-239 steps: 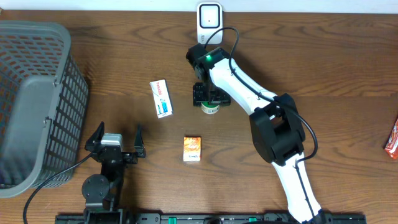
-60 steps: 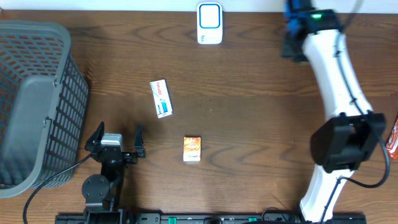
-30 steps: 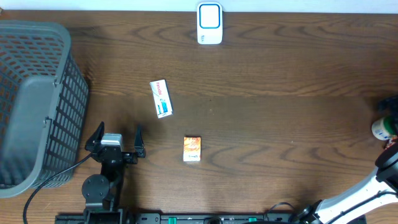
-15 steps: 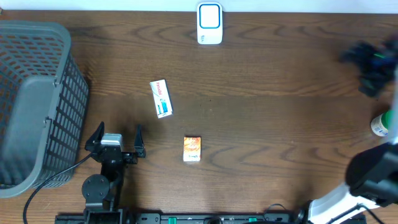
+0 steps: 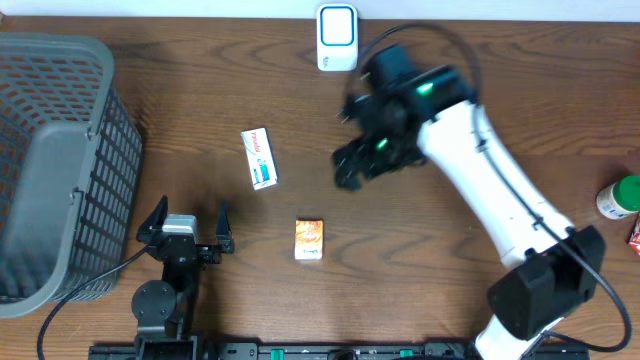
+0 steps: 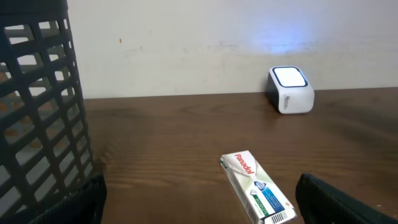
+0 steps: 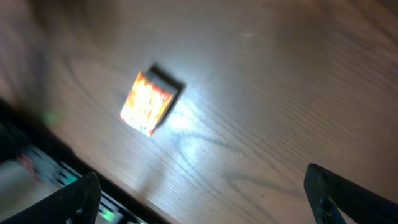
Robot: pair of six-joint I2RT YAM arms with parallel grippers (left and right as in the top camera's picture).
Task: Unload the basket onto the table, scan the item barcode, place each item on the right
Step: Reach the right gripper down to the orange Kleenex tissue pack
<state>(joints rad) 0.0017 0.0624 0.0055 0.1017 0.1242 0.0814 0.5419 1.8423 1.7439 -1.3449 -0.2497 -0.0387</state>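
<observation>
The white barcode scanner [image 5: 337,38] stands at the table's far edge, and shows lit in the left wrist view [image 6: 290,91]. A white Panadol box [image 5: 259,158] lies flat left of centre, barcode end toward the front [image 6: 258,190]. A small orange box [image 5: 310,240] lies nearer the front, blurred in the right wrist view [image 7: 149,102]. My right gripper [image 5: 346,150] hovers open over the table's middle, between scanner and orange box, nothing between its fingers [image 7: 205,205]. My left gripper [image 5: 186,228] rests open at the front left, empty [image 6: 199,211], facing the Panadol box.
A large grey basket [image 5: 50,160] fills the left side, close beside the left gripper [image 6: 37,124]. A green-capped bottle [image 5: 618,197] and a red packet [image 5: 633,232] sit at the right edge. The right arm [image 5: 480,190] spans the table's right half.
The right arm has swung from the right edge, where the green-capped bottle now stands beside the red packet, back over the table's middle. The left arm and both boxes have not moved.
</observation>
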